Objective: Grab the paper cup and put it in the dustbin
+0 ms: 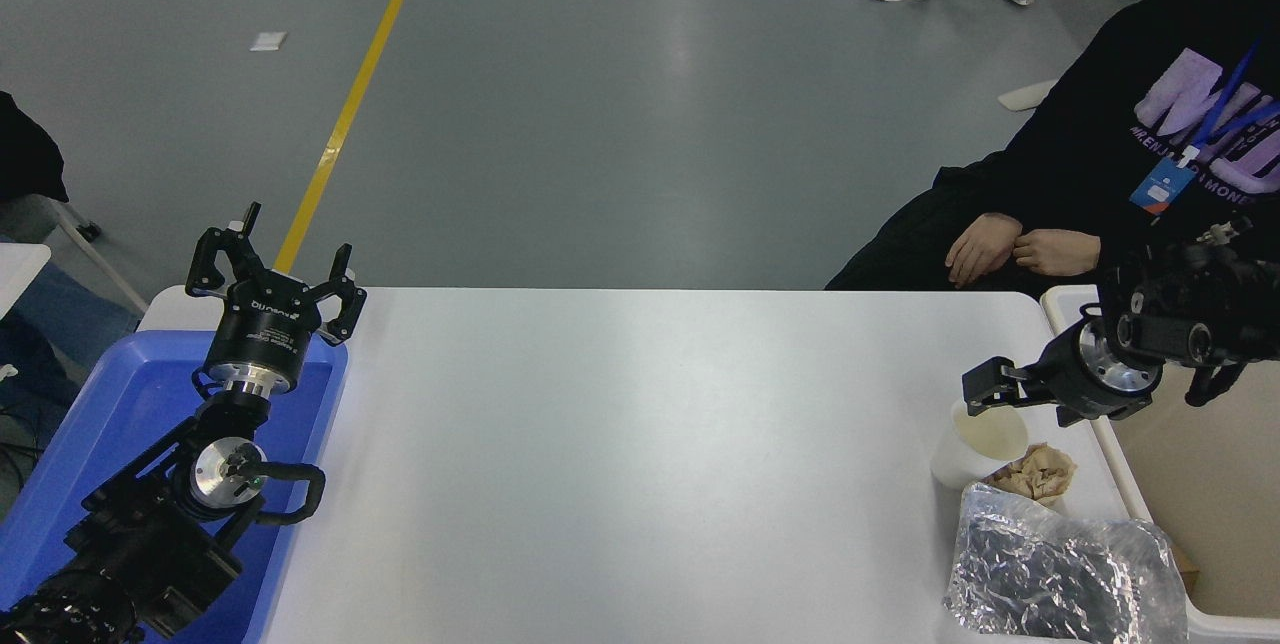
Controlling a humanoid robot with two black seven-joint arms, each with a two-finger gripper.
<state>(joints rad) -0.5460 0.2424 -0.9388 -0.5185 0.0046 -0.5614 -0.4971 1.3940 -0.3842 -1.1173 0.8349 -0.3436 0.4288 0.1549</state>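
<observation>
The white paper cup [958, 462] stands upright near the table's right end, its cream inside showing. My right gripper [1025, 406] hangs open just above the cup's far rim, one fingertip [985, 390] over the rim's left side; nothing is held. The cream-white dustbin [1072, 302] sits at the right edge, right of the cup, and my right arm crosses its left rim near the far corner. My left gripper [275, 269] stays parked, open, over the blue tray at the lower left.
A crumpled tan paper wad [1042, 472] touches the cup's right side, and a crinkled silver foil bag [1060, 574] lies in front of both. A blue tray [90, 444] is under the left arm. A seated person's hands [1010, 249] rest beyond the table's far right edge.
</observation>
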